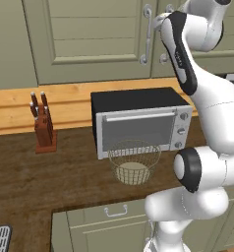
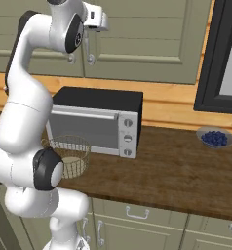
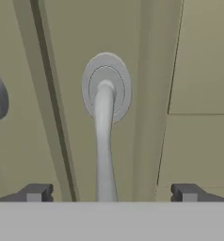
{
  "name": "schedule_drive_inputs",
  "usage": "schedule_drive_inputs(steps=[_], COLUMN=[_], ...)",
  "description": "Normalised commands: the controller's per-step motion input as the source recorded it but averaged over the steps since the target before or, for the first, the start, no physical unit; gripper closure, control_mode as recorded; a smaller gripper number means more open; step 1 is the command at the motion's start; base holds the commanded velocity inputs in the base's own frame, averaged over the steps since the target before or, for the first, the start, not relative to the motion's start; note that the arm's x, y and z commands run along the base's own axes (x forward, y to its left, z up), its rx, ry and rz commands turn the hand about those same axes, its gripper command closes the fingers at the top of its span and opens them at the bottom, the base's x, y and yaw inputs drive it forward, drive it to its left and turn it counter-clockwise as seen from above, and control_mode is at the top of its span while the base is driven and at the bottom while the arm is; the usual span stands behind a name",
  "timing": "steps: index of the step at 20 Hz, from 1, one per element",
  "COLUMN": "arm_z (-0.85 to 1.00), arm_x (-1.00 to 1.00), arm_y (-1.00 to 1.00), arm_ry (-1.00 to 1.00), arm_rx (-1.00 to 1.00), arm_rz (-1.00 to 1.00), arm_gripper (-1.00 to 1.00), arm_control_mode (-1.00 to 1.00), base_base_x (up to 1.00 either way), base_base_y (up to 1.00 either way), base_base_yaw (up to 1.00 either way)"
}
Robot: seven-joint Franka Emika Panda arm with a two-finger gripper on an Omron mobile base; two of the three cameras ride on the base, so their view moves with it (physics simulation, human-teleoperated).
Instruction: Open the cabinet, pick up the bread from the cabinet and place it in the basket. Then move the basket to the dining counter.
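Matt painted cabinet [image 3: 198, 70], smooth silver metal handle [image 3: 103, 141], thin-wire basket [image 1: 133, 160].

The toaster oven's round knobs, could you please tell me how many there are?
3, stacked in a column on the right of the toaster oven front: top, middle, bottom. The oven stands on the worktop behind the basket.

- A toaster oven [image 1: 141, 123], black on top with a silver front, sits on the dark wooden table [image 1: 35, 182].
- A knife block [image 1: 44, 129] stands well left of it.
- A bowl of blueberries [image 2: 215, 138] rests far right.
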Motion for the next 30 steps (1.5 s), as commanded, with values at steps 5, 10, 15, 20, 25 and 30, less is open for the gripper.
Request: schedule_drive_inputs(steps=[5, 10, 15, 20, 25, 30], arm_z=[-0.07, 0.00, 0.00, -0.01, -0.08, -0.13], arm_x=[0.19, 0.29, 0.17, 0.16, 0.10, -0.06], arm_y=[0.00, 0.00, 0.00, 0.00, 0.02, 0.02], arm_ry=[-0.03, 0.00, 0.00, 0.00, 0.00, 0.00], arm_rx=[0.00, 0.00, 0.00, 0.00, 0.00, 0.00], arm_rz=[0.00, 0.00, 0.01, 0.02, 0.03, 0.01], arm_gripper=[-1.00, -1.00, -1.00, -1.00, 1.00, 1.00], arm_control_mode=[-1.00, -1.00, -1.00, -1.00, -1.00, -1.00], base_base_x=[0.00, 0.00, 0.00, 0.00, 0.00, 0.00], base_base_y=[0.00, 0.00, 0.00, 0.00, 0.00, 0.00], base_base_yaw=[0.00, 0.00, 0.00, 0.00, 0.00, 0.00])
